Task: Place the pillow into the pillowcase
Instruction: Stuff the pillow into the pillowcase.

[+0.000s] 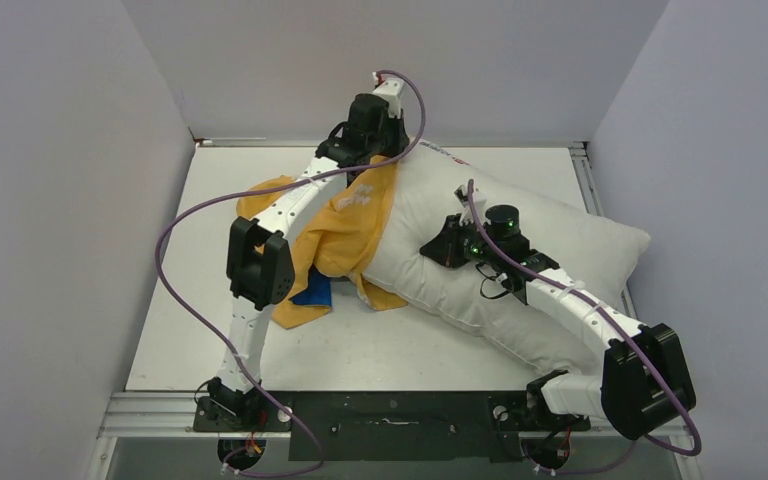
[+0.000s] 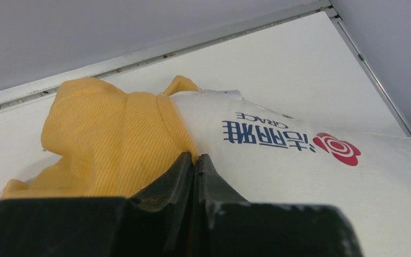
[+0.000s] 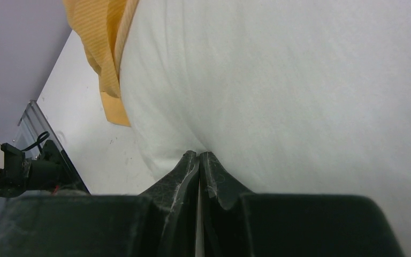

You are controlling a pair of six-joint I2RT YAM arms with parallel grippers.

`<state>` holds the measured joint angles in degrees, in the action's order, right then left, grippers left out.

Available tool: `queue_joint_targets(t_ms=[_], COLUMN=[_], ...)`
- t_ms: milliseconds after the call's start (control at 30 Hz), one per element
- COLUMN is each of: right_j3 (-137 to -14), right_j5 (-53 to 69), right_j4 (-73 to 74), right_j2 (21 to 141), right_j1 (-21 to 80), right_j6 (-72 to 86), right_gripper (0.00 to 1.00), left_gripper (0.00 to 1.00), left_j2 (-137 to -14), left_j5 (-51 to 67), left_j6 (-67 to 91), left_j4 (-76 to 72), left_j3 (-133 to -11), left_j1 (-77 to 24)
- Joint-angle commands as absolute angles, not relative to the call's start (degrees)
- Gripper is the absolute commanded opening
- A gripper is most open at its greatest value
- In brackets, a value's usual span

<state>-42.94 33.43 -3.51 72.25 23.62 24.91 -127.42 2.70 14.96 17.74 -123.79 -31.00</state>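
Note:
The plump white pillow (image 1: 415, 215) lies slantwise across the table, and its far left end is tucked into the orange-yellow pillowcase (image 1: 345, 235). A blue patch of the case shows under its near side. At the far end my left gripper (image 1: 388, 158) points nearly level at the case's opening. In the left wrist view it (image 2: 197, 157) is shut on the pillowcase (image 2: 107, 134) hem, right where that meets the pillow (image 2: 299, 182). My right gripper (image 1: 428, 248) rests on the pillow's middle. Seen from its wrist, it (image 3: 199, 154) is shut with a pinch of pillow (image 3: 299, 80) fabric between the tips; the pillowcase (image 3: 104, 32) hangs at upper left.
Grey walls close in the white table (image 1: 200, 260) on three sides, with a metal rail (image 1: 520, 146) along the back. Purple cables loop from both arms. The pillow carries blue lettering and a red logo (image 2: 336, 148). The left arm's base (image 3: 10, 166) shows at left.

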Motion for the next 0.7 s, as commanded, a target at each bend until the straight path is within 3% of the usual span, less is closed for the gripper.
queue_joint_targets(t_ms=[0,333,433,533,667], right_j3=[-43.08,-43.09,-42.98,-42.49,-41.77], right_j5=[31.84,33.41,33.71,34.24,33.75], right_j4=[-0.18,-3.03,-3.53,-3.81,-3.14], right_j2=[73.49,78.64,78.93,78.42,75.99], right_j1=[23.73,23.64,23.48,23.24,23.2], right_j6=[22.9,22.89,22.83,22.84,22.84], right_gripper=[0.05,0.05,0.05,0.05,0.05], left_gripper=[0.0,0.0,0.0,0.0,0.0], left_j2=[-124.43,-117.96,-114.64,-111.37,-106.63], left_j5=[2.84,41.73,55.16,51.06,34.44], left_j6=[16.69,15.7,24.24,28.31,16.45], left_j4=[6.71,-9.75,-24.78,-29.66,-16.59], left_j3=[-123.3,-114.82,-108.65,-99.99,-95.12], left_j1=[-30.72,-37.3,-38.57,-37.19,-37.13])
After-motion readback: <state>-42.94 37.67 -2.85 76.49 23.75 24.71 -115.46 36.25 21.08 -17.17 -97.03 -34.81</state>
